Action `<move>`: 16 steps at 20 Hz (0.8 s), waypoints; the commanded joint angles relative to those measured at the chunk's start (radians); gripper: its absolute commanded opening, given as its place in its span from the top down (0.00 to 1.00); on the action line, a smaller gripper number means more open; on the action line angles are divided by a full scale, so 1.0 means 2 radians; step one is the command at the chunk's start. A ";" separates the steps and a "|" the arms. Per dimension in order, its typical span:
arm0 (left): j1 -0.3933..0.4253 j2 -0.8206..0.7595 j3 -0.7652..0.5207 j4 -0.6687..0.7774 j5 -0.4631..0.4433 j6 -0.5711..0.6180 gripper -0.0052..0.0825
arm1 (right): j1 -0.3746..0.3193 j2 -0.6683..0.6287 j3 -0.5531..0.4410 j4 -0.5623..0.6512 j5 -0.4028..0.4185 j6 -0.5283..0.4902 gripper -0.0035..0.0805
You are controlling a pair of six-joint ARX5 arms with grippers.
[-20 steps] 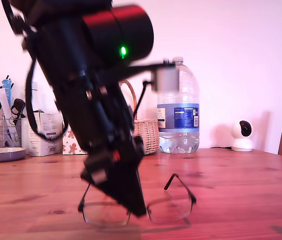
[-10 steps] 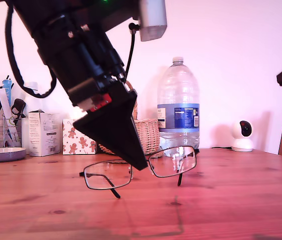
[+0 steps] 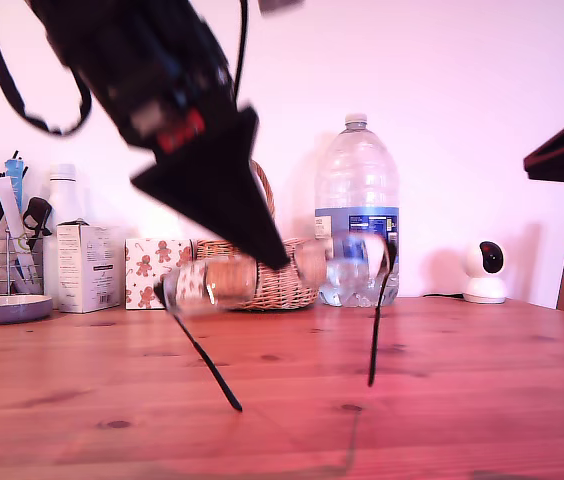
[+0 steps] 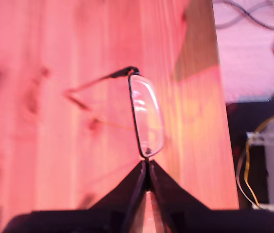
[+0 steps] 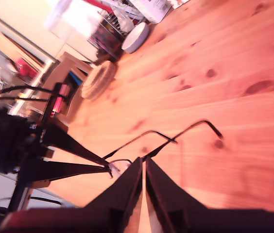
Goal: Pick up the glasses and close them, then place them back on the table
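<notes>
My first gripper [image 4: 146,170], fingers clenched on the bridge, holds the thin black metal-framed glasses [image 3: 277,280] above the reddish-brown wooden counter [image 3: 462,380]. My second gripper [image 5: 143,167] has its fingers pressed together, apparently empty.

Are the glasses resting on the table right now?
No. In the exterior view the glasses hang above the table, pinched at the bridge by my first gripper, temple arms dangling open.

glasses [image 3: 282,270] lenses motion-blurred; frame bridge behind gripper [image 3: 272,262]
</notes>
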State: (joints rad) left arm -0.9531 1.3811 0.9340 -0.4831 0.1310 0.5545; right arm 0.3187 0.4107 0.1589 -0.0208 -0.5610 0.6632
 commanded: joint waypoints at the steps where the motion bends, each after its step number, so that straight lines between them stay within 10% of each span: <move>1: -0.002 -0.016 -0.002 0.002 0.003 0.002 0.96 | -0.007 0.017 -0.003 0.025 -0.011 0.016 0.97; 9: 0.000 -0.040 -0.012 0.011 0.006 0.002 0.96 | -0.019 0.078 -0.003 0.076 -0.042 -0.035 0.96; 16: 0.044 -0.040 -0.004 0.024 0.066 -0.010 0.96 | -0.019 0.083 -0.002 0.076 -0.001 -0.138 0.73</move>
State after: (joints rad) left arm -0.8745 1.3151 0.9329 -0.4438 0.2451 0.5457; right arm 0.2821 0.5743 0.1589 0.1204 -0.5667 0.4072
